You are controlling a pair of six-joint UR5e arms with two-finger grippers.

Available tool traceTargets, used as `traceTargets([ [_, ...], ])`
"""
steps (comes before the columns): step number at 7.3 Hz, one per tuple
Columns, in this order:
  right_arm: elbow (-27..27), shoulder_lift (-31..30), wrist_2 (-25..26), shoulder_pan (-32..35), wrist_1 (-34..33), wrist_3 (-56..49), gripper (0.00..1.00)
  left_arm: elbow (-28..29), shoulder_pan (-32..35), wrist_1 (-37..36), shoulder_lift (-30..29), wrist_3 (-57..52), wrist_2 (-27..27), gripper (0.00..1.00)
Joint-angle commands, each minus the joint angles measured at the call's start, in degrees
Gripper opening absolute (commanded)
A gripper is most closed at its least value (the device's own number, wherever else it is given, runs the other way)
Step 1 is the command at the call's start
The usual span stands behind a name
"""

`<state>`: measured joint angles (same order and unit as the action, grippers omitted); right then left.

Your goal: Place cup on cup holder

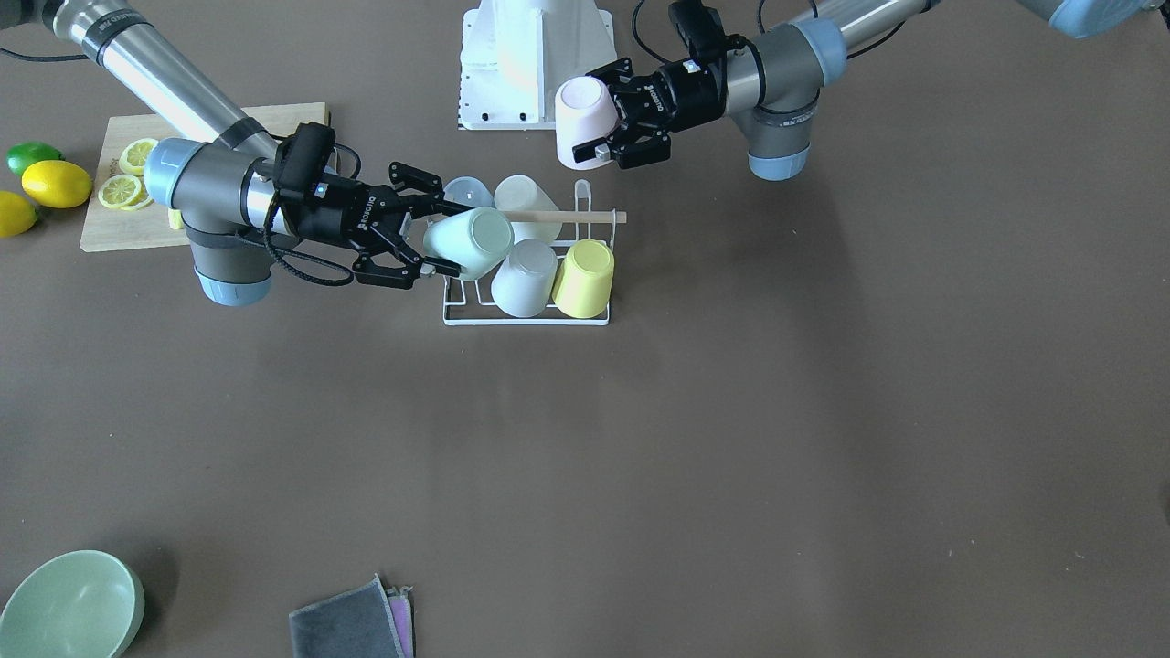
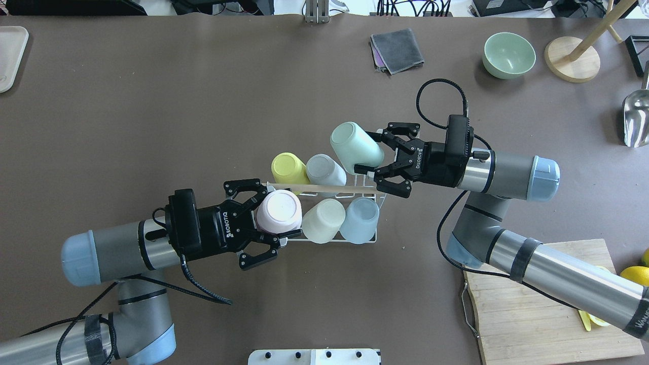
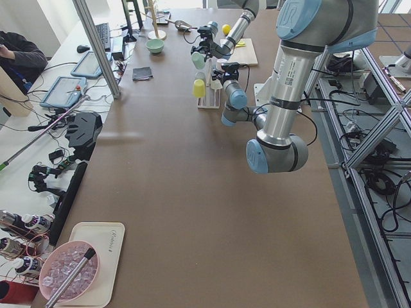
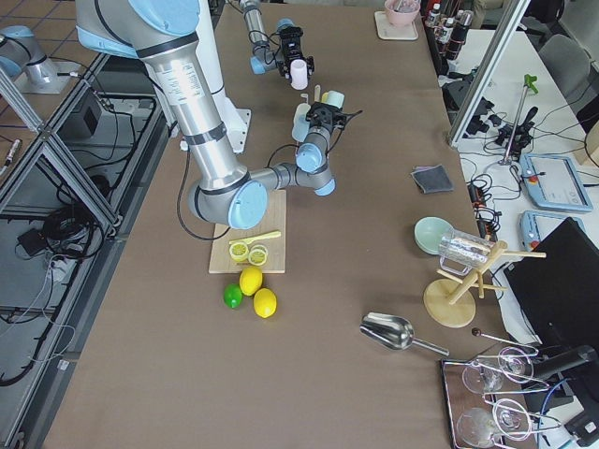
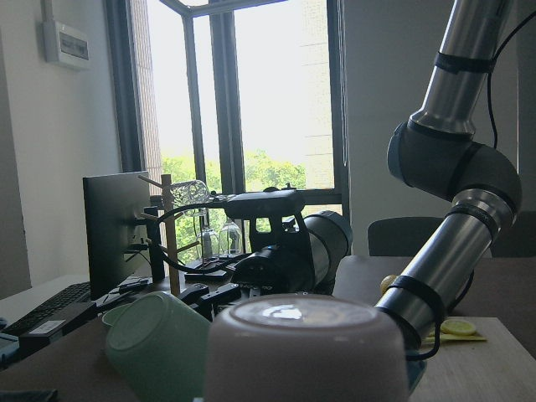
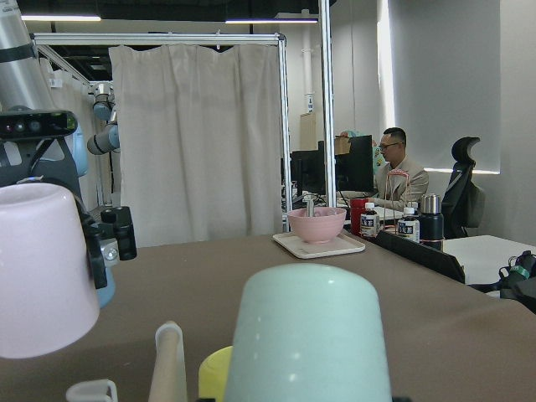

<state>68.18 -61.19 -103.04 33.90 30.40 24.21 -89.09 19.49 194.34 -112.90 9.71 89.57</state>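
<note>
Mid-carry, clamps left jaws on pink cup and right jaws on mint cup above cup holder; next likely needs lowering each onto a free prong.

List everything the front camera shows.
white wire cup holder with wooden rod: 1, white, table centre
cups on it: 4, yellow cup, grey cup, cream cup, pale blue cup
mint plastic cup: 1, mint, at holder's end
pink plastic cup: 1, pink, near holder
green bowl: 1, green, operators' edge
grey cloth: 1, grey, beside bowl
wooden cutting board: 1, tan, robot's right, lemon slices on it
lemons: 2, yellow, beside board
lime: 1, green, beside lemons
left gripper: 1, black, shut on pink plastic cup
right gripper: 1, black, shut on mint plastic cup
</note>
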Motion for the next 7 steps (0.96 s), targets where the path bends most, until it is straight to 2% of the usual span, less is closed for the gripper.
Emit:
traceTargets([
  [1,-0.06,-0.42,0.12,-0.94,0.01,-0.83,0.32,1.98,-0.33,-0.19,-1.53,-0.13,-0.36,0.49],
  [3,0.11,-1.29,-0.14,-0.85,0.01,-0.74,0.34,2.34,-0.24,-0.27,-1.8,-0.31,-3.24,0.5],
  [6,0.38,-2.0,-0.67,-0.15,0.1,-0.13,0.46,4.53,-0.24,-0.19,-1.71,-0.92,-5.02,0.5],
  [7,0.64,-2.35,-0.67,-0.15,0.19,-0.04,0.6,4.8,-0.24,-0.27,-1.71,-0.92,-4.85,0.5],
])
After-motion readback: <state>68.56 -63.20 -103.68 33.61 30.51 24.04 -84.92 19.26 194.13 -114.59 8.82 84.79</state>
